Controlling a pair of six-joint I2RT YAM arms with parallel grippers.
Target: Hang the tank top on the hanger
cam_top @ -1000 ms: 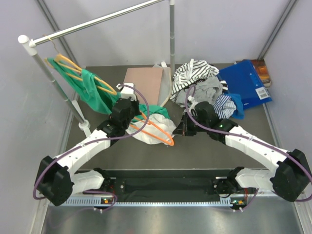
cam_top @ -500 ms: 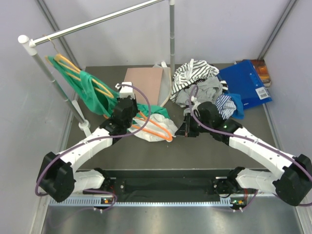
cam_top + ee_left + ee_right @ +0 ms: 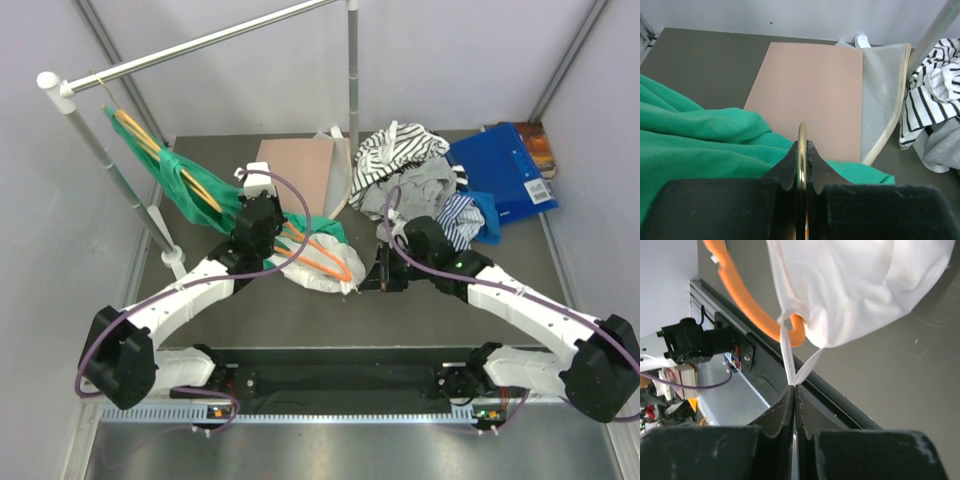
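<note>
The orange hanger (image 3: 325, 255) is held well above the table at mid-left, with the white tank top (image 3: 318, 275) draped over it. My left gripper (image 3: 271, 226) is shut on the hanger's thin metal hook (image 3: 801, 142). My right gripper (image 3: 368, 277) is shut on a narrow white strap (image 3: 790, 362) of the tank top, pulling it taut off the hanger's right end. In the right wrist view the strap loops round the orange hanger arm (image 3: 757, 315), and the tank top's body (image 3: 855, 285) hangs beyond it.
A green garment (image 3: 185, 190) hangs on a paler hanger (image 3: 150, 140) from the rail (image 3: 200, 45) at the left and spreads under my left gripper (image 3: 700, 140). A pink board (image 3: 295, 170), a striped shirt (image 3: 400, 150) on a clothes pile and a blue folder (image 3: 505, 180) lie behind.
My left gripper has moved back a little with the hanger. My right gripper has pulled the strap slightly toward the near edge. The green garment on the rail has swung.
</note>
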